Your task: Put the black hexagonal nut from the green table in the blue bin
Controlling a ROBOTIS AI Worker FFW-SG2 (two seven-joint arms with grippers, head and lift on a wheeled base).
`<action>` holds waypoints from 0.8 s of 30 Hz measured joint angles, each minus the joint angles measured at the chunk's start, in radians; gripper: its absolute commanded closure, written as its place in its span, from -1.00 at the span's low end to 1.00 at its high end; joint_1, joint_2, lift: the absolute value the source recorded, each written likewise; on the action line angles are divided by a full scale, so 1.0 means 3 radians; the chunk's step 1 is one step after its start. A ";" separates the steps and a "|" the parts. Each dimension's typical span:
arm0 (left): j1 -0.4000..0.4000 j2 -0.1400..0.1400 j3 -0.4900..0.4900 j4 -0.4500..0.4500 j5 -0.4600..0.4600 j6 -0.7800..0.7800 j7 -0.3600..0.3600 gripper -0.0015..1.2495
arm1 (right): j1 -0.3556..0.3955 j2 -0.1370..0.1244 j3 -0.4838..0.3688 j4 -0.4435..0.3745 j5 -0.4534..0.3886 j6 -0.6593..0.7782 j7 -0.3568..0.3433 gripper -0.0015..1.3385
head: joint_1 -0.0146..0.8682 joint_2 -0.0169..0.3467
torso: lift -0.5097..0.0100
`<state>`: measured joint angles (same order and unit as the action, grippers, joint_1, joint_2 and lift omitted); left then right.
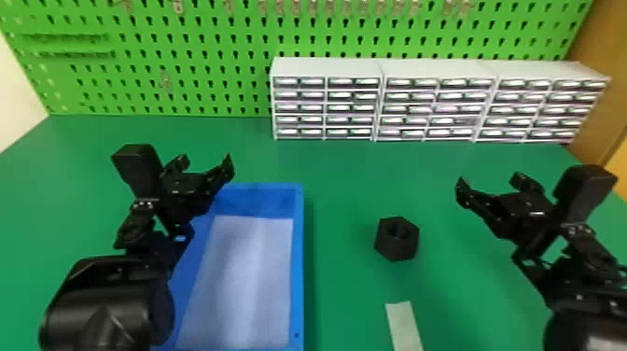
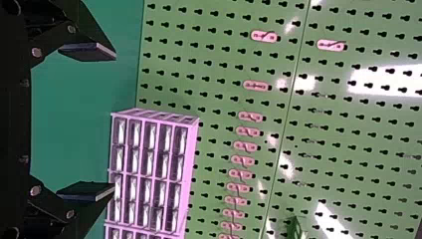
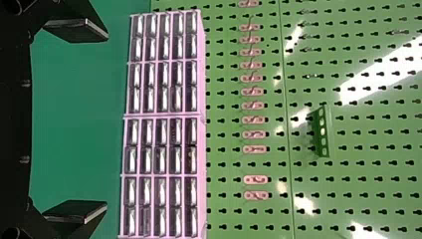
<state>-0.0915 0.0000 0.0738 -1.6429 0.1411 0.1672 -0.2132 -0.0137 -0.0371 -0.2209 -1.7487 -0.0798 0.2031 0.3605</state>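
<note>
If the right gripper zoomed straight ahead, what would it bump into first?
Probably the little drawers across the green table, out beyond the right gripper. Depth is hard to judge, so that's a guess.

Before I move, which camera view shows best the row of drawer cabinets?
The head view: it shows the row of drawer cabinets from end to end. Both wrist views show part of it, sideways and cut off at the edge.
</note>
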 measured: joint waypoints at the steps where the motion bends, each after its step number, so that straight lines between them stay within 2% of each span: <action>1: -0.0001 0.0000 0.0000 0.0000 0.0000 0.0000 0.0000 -0.47 | 0.0000 0.0001 0.0000 0.0000 0.0000 0.0001 0.0000 -0.83 | 0.59 -0.63 | 0.59; 24: 0.0002 0.0000 0.0000 0.0000 0.0005 0.0000 0.0000 -0.47 | -0.0006 0.0001 0.0015 0.0000 -0.0012 0.0008 0.0000 -0.83 | 0.59 -0.63 | 0.59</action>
<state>-0.0909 0.0000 0.0738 -1.6427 0.1427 0.1672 -0.2132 -0.0156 -0.0368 -0.2164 -1.7487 -0.0833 0.2056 0.3605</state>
